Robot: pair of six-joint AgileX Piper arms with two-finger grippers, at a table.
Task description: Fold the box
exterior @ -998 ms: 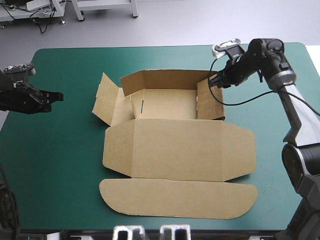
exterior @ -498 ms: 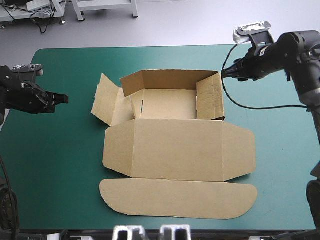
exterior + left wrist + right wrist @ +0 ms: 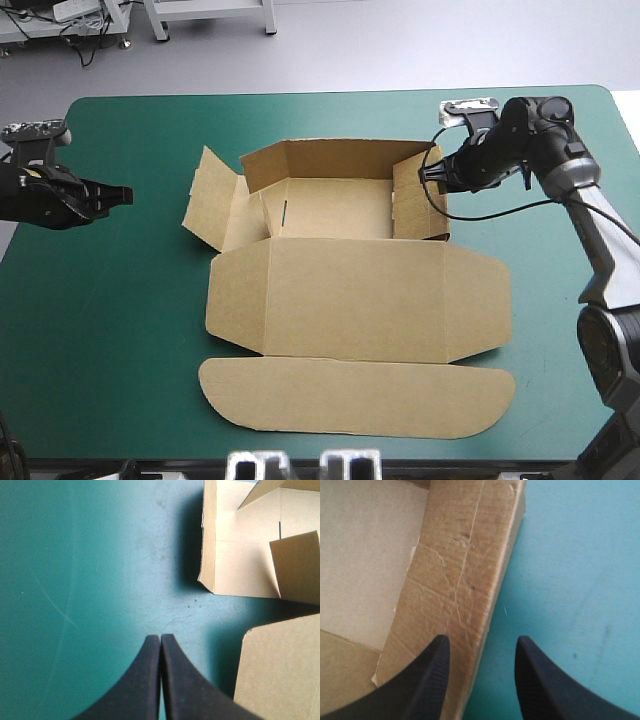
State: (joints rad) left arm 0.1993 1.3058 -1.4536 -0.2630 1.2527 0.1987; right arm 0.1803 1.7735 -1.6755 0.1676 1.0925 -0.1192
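Box (image 3: 355, 300) sits mid-table on the teal-green cover (image 3: 110, 330): tray (image 3: 335, 208) on the far side with its long axis left-to-right, lid (image 3: 355, 395) flat toward the near edge. Back wall (image 3: 330, 158) and right wall (image 3: 420, 200) are up; the left flap (image 3: 212, 205) is splayed outward. Right gripper (image 3: 432, 172) is the closer one, its arm reaching in from the right. Its fingers are apart across the right wall's outer edge, one over board, one over cover; contact unclear. Left gripper (image 3: 160, 637) is pinched to a point and empty over bare cover, aimed at the left flap but well apart from it. My read: the right wall gets worked first.
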